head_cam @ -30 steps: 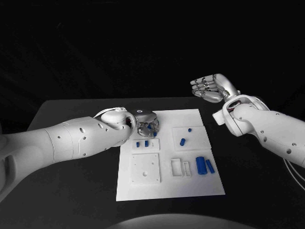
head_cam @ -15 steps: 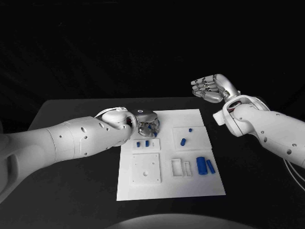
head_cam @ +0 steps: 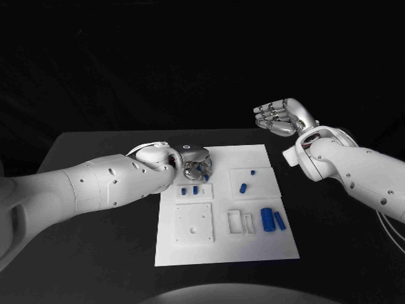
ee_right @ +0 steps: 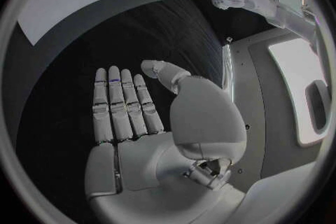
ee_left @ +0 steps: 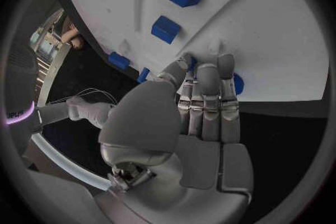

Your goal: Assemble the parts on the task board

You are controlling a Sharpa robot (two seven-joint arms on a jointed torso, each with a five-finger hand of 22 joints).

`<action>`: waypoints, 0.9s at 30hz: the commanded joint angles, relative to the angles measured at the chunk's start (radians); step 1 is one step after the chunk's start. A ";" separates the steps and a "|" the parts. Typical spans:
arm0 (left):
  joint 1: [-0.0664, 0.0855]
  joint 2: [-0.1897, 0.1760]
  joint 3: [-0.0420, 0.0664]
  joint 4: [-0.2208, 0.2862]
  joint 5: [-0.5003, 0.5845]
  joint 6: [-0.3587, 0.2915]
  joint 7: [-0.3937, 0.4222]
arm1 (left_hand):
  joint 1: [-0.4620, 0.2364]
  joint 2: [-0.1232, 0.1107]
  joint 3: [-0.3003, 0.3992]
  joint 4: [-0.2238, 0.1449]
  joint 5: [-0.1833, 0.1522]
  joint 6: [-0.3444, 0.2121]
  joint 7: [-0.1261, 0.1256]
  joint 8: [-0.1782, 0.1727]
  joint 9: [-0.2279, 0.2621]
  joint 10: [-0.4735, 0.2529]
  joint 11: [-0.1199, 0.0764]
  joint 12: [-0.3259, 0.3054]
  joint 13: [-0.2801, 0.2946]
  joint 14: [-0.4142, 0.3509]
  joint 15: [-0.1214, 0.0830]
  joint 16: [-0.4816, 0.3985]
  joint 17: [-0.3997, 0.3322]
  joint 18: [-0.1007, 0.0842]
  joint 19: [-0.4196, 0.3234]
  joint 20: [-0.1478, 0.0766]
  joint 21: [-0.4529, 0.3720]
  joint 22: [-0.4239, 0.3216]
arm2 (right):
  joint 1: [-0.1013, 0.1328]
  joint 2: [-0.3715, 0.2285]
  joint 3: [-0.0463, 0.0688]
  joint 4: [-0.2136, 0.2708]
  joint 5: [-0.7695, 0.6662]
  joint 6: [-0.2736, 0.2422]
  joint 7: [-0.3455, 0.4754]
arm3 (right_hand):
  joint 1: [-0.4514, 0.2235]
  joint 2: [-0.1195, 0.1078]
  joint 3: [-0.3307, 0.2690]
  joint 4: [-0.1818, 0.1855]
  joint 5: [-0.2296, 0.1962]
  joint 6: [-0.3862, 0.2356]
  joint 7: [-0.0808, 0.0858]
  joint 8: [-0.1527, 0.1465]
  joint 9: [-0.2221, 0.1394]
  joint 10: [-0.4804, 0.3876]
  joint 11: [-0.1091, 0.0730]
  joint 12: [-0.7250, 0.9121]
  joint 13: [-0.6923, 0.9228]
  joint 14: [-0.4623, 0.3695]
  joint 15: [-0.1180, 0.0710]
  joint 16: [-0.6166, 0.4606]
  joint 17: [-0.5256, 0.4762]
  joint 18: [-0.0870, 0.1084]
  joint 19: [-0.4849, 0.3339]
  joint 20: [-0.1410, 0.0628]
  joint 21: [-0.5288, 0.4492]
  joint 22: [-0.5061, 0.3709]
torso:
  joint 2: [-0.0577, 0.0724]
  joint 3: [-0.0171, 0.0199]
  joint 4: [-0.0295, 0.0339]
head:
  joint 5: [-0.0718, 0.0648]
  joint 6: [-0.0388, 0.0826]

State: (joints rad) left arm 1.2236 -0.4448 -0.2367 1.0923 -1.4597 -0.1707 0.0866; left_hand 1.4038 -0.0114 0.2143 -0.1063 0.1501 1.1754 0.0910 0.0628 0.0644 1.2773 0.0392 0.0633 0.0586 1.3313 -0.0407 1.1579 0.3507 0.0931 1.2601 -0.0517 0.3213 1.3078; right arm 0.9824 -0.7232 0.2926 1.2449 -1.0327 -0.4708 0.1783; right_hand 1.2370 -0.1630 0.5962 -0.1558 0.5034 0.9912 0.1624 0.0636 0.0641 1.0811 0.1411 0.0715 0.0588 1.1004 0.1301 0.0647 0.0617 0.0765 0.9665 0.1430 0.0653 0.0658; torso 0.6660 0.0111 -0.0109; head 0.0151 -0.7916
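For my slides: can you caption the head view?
Left hand works at the task board among blue parts while the right hand hangs raised beyond the table.

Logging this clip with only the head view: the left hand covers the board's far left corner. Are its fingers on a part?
Observer: In the left wrist view, the left hand curls its fingers towards its thumb over the task board; a blue part peeks out beside them. I cannot tell if it is gripped.
Operator: Anything in the other palm?
Observer: No. In the right wrist view, the right hand has a bare palm and straight fingers.
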 commanded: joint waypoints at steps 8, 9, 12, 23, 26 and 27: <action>-0.008 -0.040 0.000 0.039 0.058 -0.018 0.007 | -0.008 0.010 -0.004 -0.007 0.004 0.010 -0.002 0.001 0.001 0.009 0.000 -0.004 0.000 0.009 0.000 0.002 0.002 0.006 0.005 -0.002 0.011 0.020 | 0.000 -0.002 0.001 0.001 -0.013 0.012 -0.002 | -0.006 -0.002 -0.004 0.000 0.002 0.003 0.003 -0.001 0.000 -0.004 0.003 -0.007 -0.001 -0.006 0.005 -0.003 -0.002 0.019 -0.007 0.001 0.001 -0.001 | -0.001 -0.0006 0.0016 | -0.004 0.005; -0.008 -0.046 0.002 0.046 0.069 -0.021 0.006 | -0.009 0.011 -0.004 -0.007 0.004 0.010 -0.002 0.001 0.001 0.009 0.000 -0.004 0.000 0.010 0.000 0.002 0.002 0.005 0.005 -0.002 0.012 0.020 | 0.000 -0.002 0.001 0.001 -0.013 0.013 -0.003 | -0.006 -0.002 -0.004 0.000 0.002 0.003 0.003 -0.001 0.000 -0.004 0.003 -0.007 -0.001 -0.006 0.005 -0.003 -0.002 0.019 -0.007 0.001 0.001 -0.001 | -0.001 -0.0007 0.0023 | -0.005 0.005; -0.008 -0.059 0.016 0.062 0.096 -0.026 0.001 | -0.009 0.011 -0.004 -0.007 0.004 0.011 -0.002 0.001 0.001 0.009 0.000 -0.004 0.000 0.011 -0.001 0.003 0.002 0.004 0.006 -0.004 0.013 0.019 | 0.000 -0.002 0.001 0.001 -0.015 0.012 -0.006 | -0.004 0.001 0.001 0.000 -0.004 0.001 0.003 -0.001 0.000 -0.005 0.003 -0.007 -0.001 -0.007 0.006 -0.003 -0.002 0.019 -0.008 0.001 0.002 -0.001 | -0.002 -0.0001 0.0027 | -0.003 0.005; 0.000 -0.121 0.083 0.139 0.184 -0.028 -0.029 | -0.012 0.008 -0.005 -0.005 -0.001 0.007 -0.002 0.001 0.001 0.004 0.002 -0.004 0.000 0.011 0.000 0.002 0.003 0.001 0.005 -0.005 0.013 0.019 | 0.000 -0.003 0.001 -0.001 -0.018 0.016 -0.012 | -0.006 0.000 -0.001 0.002 -0.004 0.001 0.003 -0.001 0.000 -0.006 0.004 -0.006 -0.001 -0.008 0.006 -0.003 -0.001 0.019 -0.009 0.002 0.002 -0.001 | -0.001 -0.0012 0.0026 | 0.001 0.010; 0.006 -0.136 0.087 0.156 0.191 -0.013 -0.039 | -0.011 0.008 -0.005 -0.006 -0.001 0.008 -0.002 0.001 0.001 0.005 0.002 -0.004 0.000 0.009 0.000 -0.001 0.003 0.000 0.002 -0.005 0.013 0.019 | 0.000 -0.003 0.001 -0.001 -0.021 0.015 -0.012 | -0.004 -0.001 -0.002 0.000 -0.003 0.001 0.003 -0.001 0.000 -0.008 0.004 -0.007 -0.001 -0.009 0.006 -0.003 -0.002 0.019 -0.011 0.002 0.001 -0.001 | -0.001 -0.0011 0.0028 | 0.001 0.011; 0.007 -0.141 0.088 0.161 0.193 -0.007 -0.042 | -0.011 0.008 -0.005 -0.006 -0.001 0.008 -0.002 0.001 0.001 0.005 0.002 -0.004 0.000 0.008 0.000 -0.001 0.003 0.000 0.002 -0.005 0.013 0.019 | 0.000 -0.003 0.001 -0.001 -0.026 0.014 -0.011 | -0.002 -0.001 -0.003 -0.001 -0.003 0.000 0.004 -0.001 0.000 -0.009 0.004 -0.007 -0.001 -0.010 0.006 -0.003 -0.002 0.018 -0.012 0.002 0.001 -0.001 | -0.001 -0.0012 0.0030 | 0.001 0.011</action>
State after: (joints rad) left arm 1.2279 -0.5830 -0.1500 1.2437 -1.3079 -0.1924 0.0644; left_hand 1.3960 -0.0038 0.2115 -0.1092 0.1500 1.1787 0.0874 0.0608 0.0642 1.2772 0.0391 0.0627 0.0598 1.3382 -0.0411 1.1578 0.3525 0.0928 1.2636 -0.0553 0.3290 1.3075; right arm 0.9824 -0.7265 0.2925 1.2429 -1.0405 -0.4688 0.1657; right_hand 1.2371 -0.1631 0.5962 -0.1558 0.5034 0.9913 0.1623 0.0636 0.0642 1.0775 0.1447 0.0716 0.0591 1.0952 0.1352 0.0647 0.0617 0.0764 0.9629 0.1467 0.0653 0.0659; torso 0.6649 0.0100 -0.0081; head 0.0156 -0.7812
